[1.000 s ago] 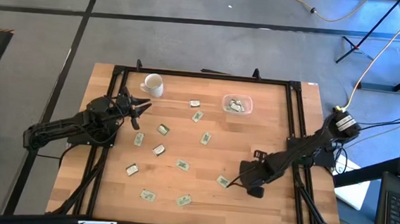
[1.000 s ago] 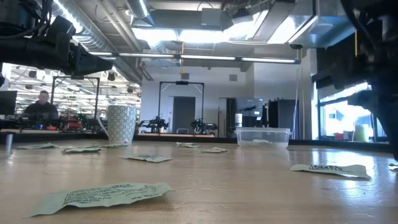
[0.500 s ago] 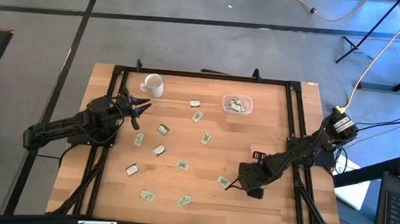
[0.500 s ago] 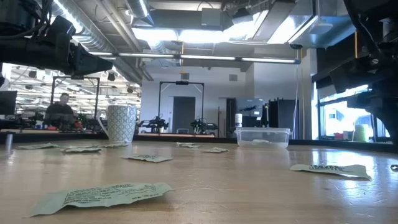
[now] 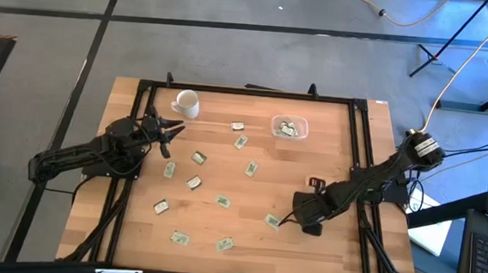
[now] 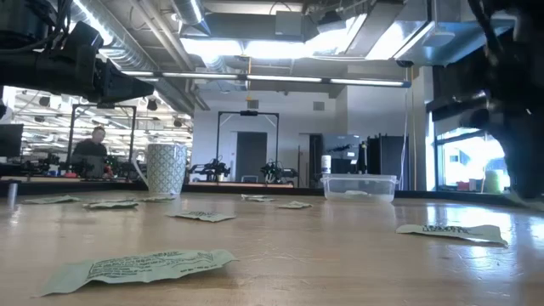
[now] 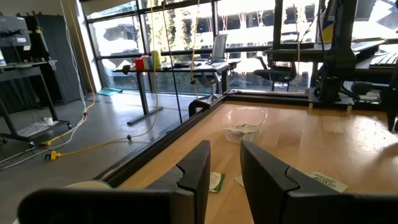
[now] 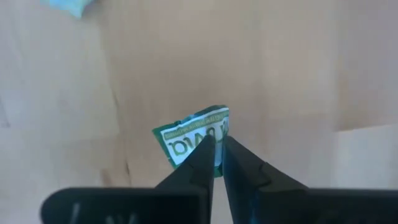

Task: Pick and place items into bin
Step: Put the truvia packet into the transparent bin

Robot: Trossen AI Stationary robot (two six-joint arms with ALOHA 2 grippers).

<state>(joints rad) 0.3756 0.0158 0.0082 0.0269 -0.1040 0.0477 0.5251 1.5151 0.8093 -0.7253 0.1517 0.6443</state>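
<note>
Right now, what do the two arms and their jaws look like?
Both arms are dark, near-black jointed links. The left gripper has broad, flat, matte black fingers; the right gripper has the same kind. Cables trail from the right arm's base.

Loose packets [image 5: 197, 157] on the table [image 5: 345, 169]: eleven in the high view. Clear bin [image 5: 288, 128], upper right of centre: one, contents too small to count. White mug [image 5: 186, 103]: one.
</note>
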